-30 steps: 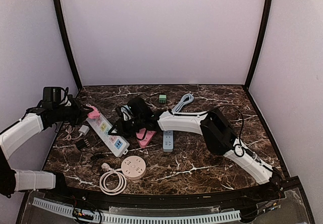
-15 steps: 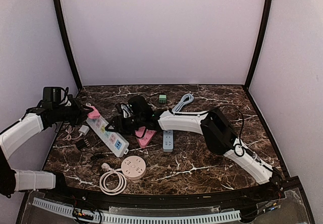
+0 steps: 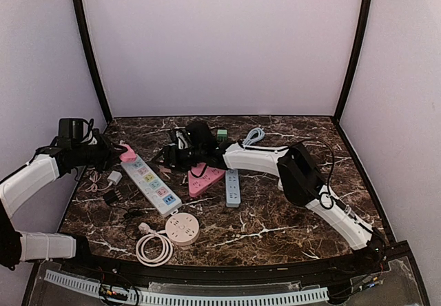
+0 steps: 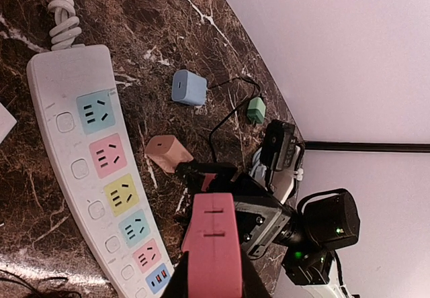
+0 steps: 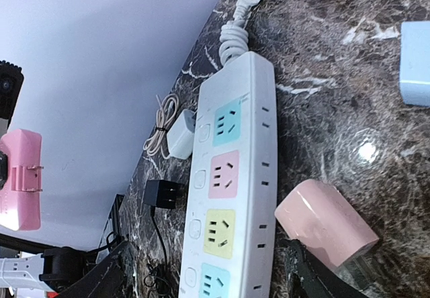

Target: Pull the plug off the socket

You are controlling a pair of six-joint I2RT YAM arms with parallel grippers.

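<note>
Top view: dark marble tabletop [image 3: 275, 216] being overlooked from high behind arm bases, facing back wall, from afar.
Left wrist view: being aimed slantwise down, close over table, picture turned sideways.
Right wrist view: being held low near surface, facing left wall.
Long white power strip with coloured sockets [image 3: 148, 180] [image 4: 87, 170] [image 5: 232, 197] and pink plastic plug block [image 3: 127, 153] [image 4: 213, 244] [image 5: 20, 177] being shared by all three.

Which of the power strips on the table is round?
The pale pink power strip nearest the front edge, beside the coiled white cable. The white strip and the blue strip are straight bars; the brighter pink strip is triangular.
</note>
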